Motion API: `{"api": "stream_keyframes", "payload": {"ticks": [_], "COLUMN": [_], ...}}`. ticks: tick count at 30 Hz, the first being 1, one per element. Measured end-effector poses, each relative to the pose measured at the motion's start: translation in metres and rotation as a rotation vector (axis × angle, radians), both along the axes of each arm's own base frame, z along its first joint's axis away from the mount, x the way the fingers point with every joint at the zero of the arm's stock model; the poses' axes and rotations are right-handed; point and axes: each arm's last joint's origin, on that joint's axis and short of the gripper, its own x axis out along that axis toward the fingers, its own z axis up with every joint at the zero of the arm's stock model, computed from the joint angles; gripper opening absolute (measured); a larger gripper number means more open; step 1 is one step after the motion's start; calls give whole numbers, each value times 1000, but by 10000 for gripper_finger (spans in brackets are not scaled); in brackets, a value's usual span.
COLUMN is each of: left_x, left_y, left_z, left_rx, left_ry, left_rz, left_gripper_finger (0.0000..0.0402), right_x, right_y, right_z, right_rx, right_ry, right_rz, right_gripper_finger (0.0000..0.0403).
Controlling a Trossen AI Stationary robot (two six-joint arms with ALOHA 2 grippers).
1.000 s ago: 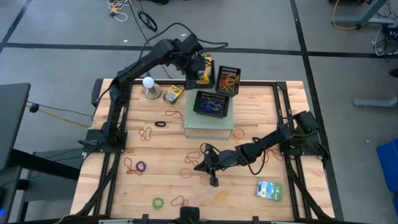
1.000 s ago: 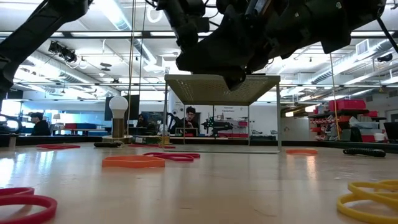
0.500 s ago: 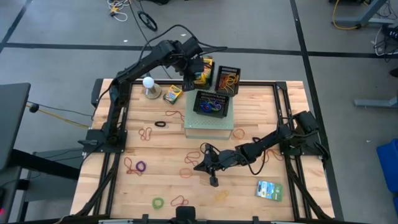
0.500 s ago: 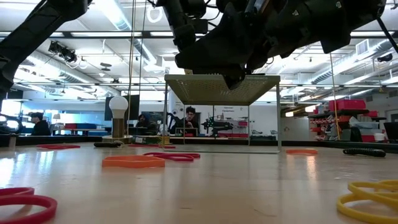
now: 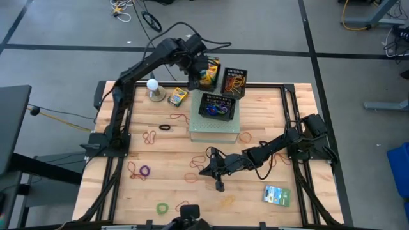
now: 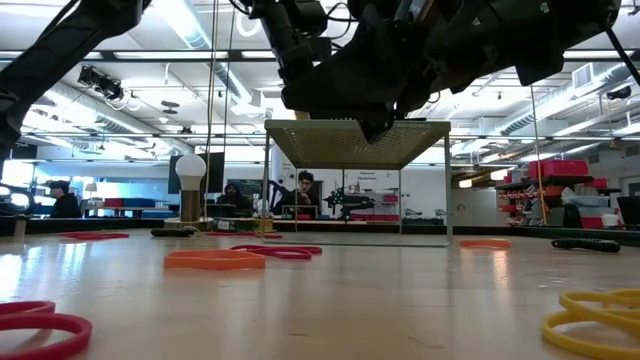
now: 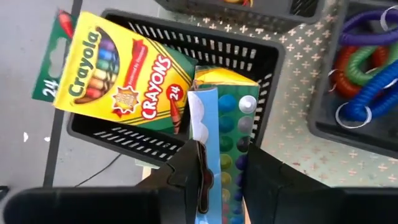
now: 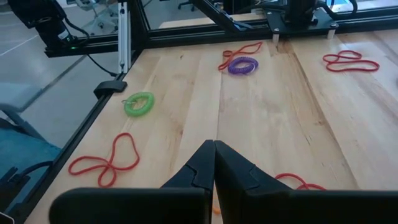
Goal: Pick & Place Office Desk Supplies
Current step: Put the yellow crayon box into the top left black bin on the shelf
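My left gripper point(image 7: 221, 163) hangs over the black basket point(image 7: 273, 56) at the table's far side, slightly open around a flat blue-green-white packet point(image 7: 227, 130). A crayon box point(image 7: 118, 71) lies across that basket's rim. My right gripper point(image 8: 214, 146) is shut and bare, a little above the wood at mid-table point(image 5: 204, 171). Rubber bands point(image 8: 138, 103) lie scattered on the table. A loose crayon box point(image 5: 177, 96) and another packet point(image 5: 277, 195) rest flat on the wood. My left gripper has the packet's near end point(image 7: 217, 180) between its two fingers, one finger on each side. The fingers come slanting down from above and lie along the packet. Its far end point(image 7: 208, 99) reaches into the basket.
Two more black baskets hold bands: one point(image 5: 234, 82) beside the crayon basket, one point(image 5: 217, 107) on the pale mesh platform point(image 5: 214, 128). A white light bulb on a round base point(image 5: 153, 86) stands at far left. Black frame rails point(image 5: 115, 128) run along the table's sides.
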Motion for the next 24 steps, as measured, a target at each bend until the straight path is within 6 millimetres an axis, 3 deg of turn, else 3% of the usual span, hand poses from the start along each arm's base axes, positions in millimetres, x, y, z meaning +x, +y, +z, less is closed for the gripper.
{"api": "stream_keyframes", "payload": {"ticks": [10,24], "left_x": [5,10], "left_y": [-2,-5], "left_z": [-3,1], "left_rx": [30,130], "left_ry": [13,18], "left_rz": [1,-24], "left_gripper_finger": [119,237], "right_x": [0,0], "right_y": [0,0], "right_z": [1,1], "right_rx": [-5,-3], "right_ry": [-8,-7], "right_rz": [2,8], "right_gripper_finger": [13,13]}}
